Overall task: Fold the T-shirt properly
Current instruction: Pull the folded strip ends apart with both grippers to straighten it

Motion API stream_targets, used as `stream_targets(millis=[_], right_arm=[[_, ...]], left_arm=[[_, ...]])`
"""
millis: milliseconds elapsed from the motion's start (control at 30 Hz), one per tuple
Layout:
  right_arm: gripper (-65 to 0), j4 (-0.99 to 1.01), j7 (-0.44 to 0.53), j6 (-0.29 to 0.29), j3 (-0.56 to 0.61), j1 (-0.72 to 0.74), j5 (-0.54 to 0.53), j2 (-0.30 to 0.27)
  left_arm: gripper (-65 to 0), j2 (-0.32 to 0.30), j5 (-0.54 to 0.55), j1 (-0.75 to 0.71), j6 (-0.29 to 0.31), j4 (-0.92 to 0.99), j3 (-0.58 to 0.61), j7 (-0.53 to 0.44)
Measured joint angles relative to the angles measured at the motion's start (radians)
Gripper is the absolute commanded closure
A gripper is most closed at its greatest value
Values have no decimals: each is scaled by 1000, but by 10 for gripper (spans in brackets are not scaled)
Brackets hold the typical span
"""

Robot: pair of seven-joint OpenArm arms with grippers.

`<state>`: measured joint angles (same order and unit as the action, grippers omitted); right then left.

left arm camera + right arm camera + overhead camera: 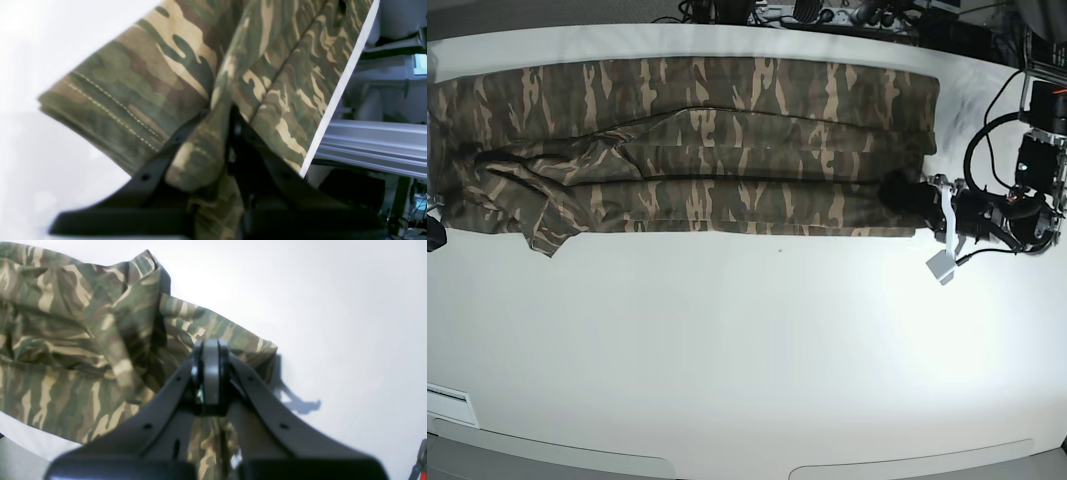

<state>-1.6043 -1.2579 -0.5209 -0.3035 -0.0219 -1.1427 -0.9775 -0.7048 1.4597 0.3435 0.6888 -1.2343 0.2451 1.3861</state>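
The camouflage T-shirt lies in a long folded band across the far part of the white table. At its right end, my left gripper is shut on the cloth. In the left wrist view its black fingers pinch a bunched fold of the T-shirt beside a stitched hem. My right gripper is shut at the shirt's other end, with nothing between its pads. The T-shirt lies rumpled there. In the base view this gripper barely shows at the left edge.
The table's edge runs close to the left gripper, with an aluminium rail beyond it. Cables and equipment line the back. A white tag hangs off the left arm.
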Motion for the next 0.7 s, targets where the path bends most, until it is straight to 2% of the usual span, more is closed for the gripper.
stream_targets(millis=[100,200,267,400,533,567,700], right_arm=[[0,0,-2,-36,-13,0,-58,16],[0,0,-2,-59,-13,1,-116,63],[0,0,-5,-83,-13,2,-124,113],[-6,0,-9,-107,-13,0,-119,248],[-353,1,-7,-154,-13,0,-109,327],[-387,1,-5,-161,-13,0,-97,335],[-390,1,22,-161,-14,0,-3,354]], left_arm=[[0,-12,3,0,0,0,-1,0],[0,-11,2,-14,0,0,-4,2],[0,-7,0,-25,0,0,-4,2],[0,-5,0,-22,0,0,-4,-2],[0,13,0,-23,0,0,-4,1],[0,18,0,-23,0,0,-4,0],[0,23,0,-23,0,0,-4,-1]])
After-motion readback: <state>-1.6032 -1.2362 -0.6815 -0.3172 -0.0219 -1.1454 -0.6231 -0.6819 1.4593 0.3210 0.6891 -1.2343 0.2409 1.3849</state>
